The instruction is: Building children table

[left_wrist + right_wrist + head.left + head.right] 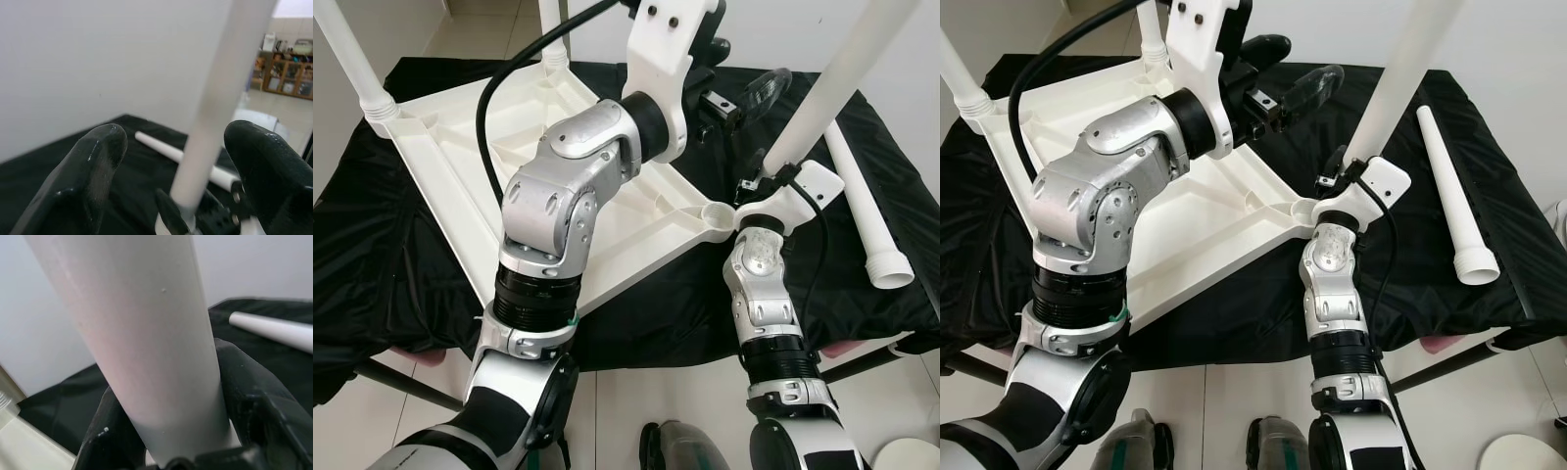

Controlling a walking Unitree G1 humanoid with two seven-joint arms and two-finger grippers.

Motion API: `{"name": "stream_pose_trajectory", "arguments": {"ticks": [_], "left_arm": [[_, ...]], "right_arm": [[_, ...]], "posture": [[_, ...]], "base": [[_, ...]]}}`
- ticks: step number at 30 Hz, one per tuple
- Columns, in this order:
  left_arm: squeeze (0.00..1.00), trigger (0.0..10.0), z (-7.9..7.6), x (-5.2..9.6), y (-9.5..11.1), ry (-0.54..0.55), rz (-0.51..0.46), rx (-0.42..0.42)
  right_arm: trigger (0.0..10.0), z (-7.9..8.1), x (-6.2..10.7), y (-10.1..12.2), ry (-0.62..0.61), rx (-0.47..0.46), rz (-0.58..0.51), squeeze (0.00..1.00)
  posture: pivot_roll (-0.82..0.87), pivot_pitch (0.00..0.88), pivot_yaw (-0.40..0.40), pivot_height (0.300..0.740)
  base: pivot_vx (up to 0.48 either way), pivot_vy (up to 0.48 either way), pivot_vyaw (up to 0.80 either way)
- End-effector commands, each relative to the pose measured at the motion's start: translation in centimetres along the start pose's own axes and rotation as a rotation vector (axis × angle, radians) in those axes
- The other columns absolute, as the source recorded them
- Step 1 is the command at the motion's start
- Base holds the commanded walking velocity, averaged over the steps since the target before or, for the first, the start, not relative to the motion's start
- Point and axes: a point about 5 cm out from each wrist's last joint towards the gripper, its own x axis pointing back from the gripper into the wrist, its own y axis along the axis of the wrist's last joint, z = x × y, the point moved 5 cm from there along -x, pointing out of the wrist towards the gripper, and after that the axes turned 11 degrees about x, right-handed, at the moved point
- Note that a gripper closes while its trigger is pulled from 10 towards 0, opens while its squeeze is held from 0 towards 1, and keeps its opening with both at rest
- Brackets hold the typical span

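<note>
- We have the white tabletop (450, 186) lying upside down on the counter (372, 255), which is draped in black cloth, with two legs already standing up from its far corners.
- Our right hand (1344, 174) is clenched around the lower end of a third table leg (1393, 83), gripping it just above the near corner socket (1304, 209).
- The leg's long axis runs up and away from the socket, tilted toward our right rather than standing straight.
- That tilt is the key: we judge the foot must drop down and slightly left into the socket, with the shaft brought upright.
- Our left hand (759, 98) hovers released above the tabletop's far side, fingers (93, 166) spread, with the held leg right between them in the wrist view.
- The left hand looks well placed to steady the shaft.
- A fourth spare leg (1451, 191) lies flat on the cloth, off to our right, near the counter's edge.
</note>
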Motion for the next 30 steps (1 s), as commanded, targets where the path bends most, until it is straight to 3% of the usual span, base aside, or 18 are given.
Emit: {"name": "stream_pose_trajectory", "arguments": {"ticks": [1,6,7,8,9,10,13,16,25,28,30], "left_arm": [[0.0,10.0,-0.2,0.0,-1.0,0.003,0.019,0.024],[0.0,10.0,1.1,0.7,-2.8,0.06,0.071,-0.028],[0.0,10.0,1.7,1.2,-4.3,0.086,0.121,-0.071],[0.0,10.0,1.7,1.2,-4.3,0.086,0.121,-0.071],[0.0,10.0,2.3,1.7,-6.0,0.112,0.177,-0.096],[0.0,10.0,2.3,1.7,-6.0,0.112,0.177,-0.096],[0.0,10.0,3.1,3.2,-10.2,0.161,0.308,-0.089],[0.0,10.0,3.3,4.0,-11.5,0.179,0.339,-0.093],[0.0,10.0,4.8,5.1,-11.8,0.286,0.295,-0.071],[0.0,10.0,5.9,5.7,-11.2,0.337,0.276,-0.182],[0.0,10.0,5.9,5.8,-11.3,0.33,0.285,-0.194]], "right_arm": [[10.0,0.3,-0.2,0.4,0.017,-0.02,0.003,0.0],[10.0,1.2,-0.1,0.7,0.088,-0.022,0.011,0.0],[10.0,1.9,0.0,1.0,0.156,-0.017,0.008,0.0],[10.0,1.9,0.0,1.0,0.156,-0.017,0.008,0.0],[10.0,2.4,0.0,1.2,0.219,-0.011,0.004,0.0],[10.0,2.4,0.0,1.2,0.219,-0.011,0.004,0.0],[10.0,2.7,-0.6,1.4,0.333,0.064,-0.028,0.0],[10.0,2.7,-1.1,1.5,0.37,0.111,-0.046,0.0],[10.0,2.9,-1.5,1.3,0.437,0.107,-0.036,0.0],[10.0,2.6,-1.5,0.7,0.443,0.12,-0.016,0.0],[10.0,2.5,-1.4,0.6,0.441,0.119,-0.01,0.0]], "posture": [[-0.1,0.033,0.002,0.74],[-0.1,0.034,0.0,0.74],[-0.1,0.035,0.001,0.74],[-0.1,0.035,0.001,0.74],[-0.1,0.035,-0.001,0.74],[-0.1,0.035,-0.001,0.74],[-0.11,0.031,-0.003,0.74],[-0.11,0.032,-0.002,0.74],[-0.12,0.029,-0.02,0.74],[-0.12,0.026,-0.026,0.74],[-0.12,0.025,-0.026,0.74]], "base": [[0.0,0.0,0.0],[0.0,0.0,0.0],[0.0,0.0,0.0],[0.0,0.0,0.0],[0.0,0.0,0.0],[0.0,0.0,0.0],[0.0,0.0,0.0],[0.0,0.0,0.0],[0.0,0.0,0.0],[0.0,0.0,0.0],[0.0,0.0,0.0]]}}
